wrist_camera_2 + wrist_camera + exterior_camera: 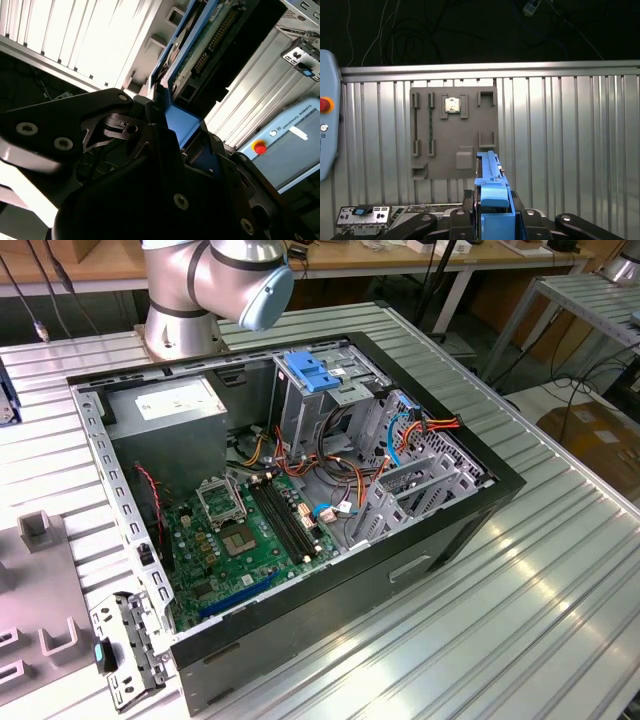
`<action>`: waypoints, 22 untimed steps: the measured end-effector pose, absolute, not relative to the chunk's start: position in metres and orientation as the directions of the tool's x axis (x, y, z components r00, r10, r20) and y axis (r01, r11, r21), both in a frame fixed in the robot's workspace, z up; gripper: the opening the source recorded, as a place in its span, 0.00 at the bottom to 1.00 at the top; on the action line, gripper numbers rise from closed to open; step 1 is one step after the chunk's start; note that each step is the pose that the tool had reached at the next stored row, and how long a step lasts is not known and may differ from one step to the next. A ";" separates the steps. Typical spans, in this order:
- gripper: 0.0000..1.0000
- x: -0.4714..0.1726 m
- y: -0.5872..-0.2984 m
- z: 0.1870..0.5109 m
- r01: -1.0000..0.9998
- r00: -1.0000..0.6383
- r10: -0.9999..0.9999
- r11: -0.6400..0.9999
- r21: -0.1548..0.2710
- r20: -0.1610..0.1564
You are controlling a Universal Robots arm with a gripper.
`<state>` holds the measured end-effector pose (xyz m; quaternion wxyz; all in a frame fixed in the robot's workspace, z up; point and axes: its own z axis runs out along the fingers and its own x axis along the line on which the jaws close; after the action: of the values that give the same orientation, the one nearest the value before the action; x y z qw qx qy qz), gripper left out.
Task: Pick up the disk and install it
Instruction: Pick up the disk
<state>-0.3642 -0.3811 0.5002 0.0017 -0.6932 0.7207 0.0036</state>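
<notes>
My arm [215, 280] stands on its base at the exterior view's upper left, its blue-capped joint facing sideways. In the first wrist view, my gripper [492, 207] grips the disk [489, 167] edge-on, jaws closed.

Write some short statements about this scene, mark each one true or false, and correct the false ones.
1. The claw grips the disk. True.
2. The disk sits inside the case. False: the claw holds it outside the case.
3. The case is closed. False: it is open, and the motherboard is in view.
4. The pendant has a red button. True.
</notes>
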 end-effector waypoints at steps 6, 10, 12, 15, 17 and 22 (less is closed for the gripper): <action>0.37 -0.357 -0.382 0.500 -0.999 -0.039 -0.999 0.039 0.003 -0.007; 0.37 -0.355 -0.387 0.500 -0.999 -0.039 -0.999 0.039 0.003 -0.007; 0.37 -0.354 -0.389 0.500 -0.999 -0.039 -0.999 0.039 0.003 -0.007; 0.37 -0.350 -0.390 0.500 -0.999 -0.039 -0.999 0.039 0.003 -0.007; 0.37 -0.347 -0.391 0.500 -0.999 -0.039 -0.999 0.039 0.003 -0.007; 0.37 -0.340 -0.391 0.500 -0.999 -0.039 -0.999 0.039 0.003 -0.007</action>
<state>-0.3395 -0.3912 0.5001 0.0014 -0.6932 0.7207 0.0034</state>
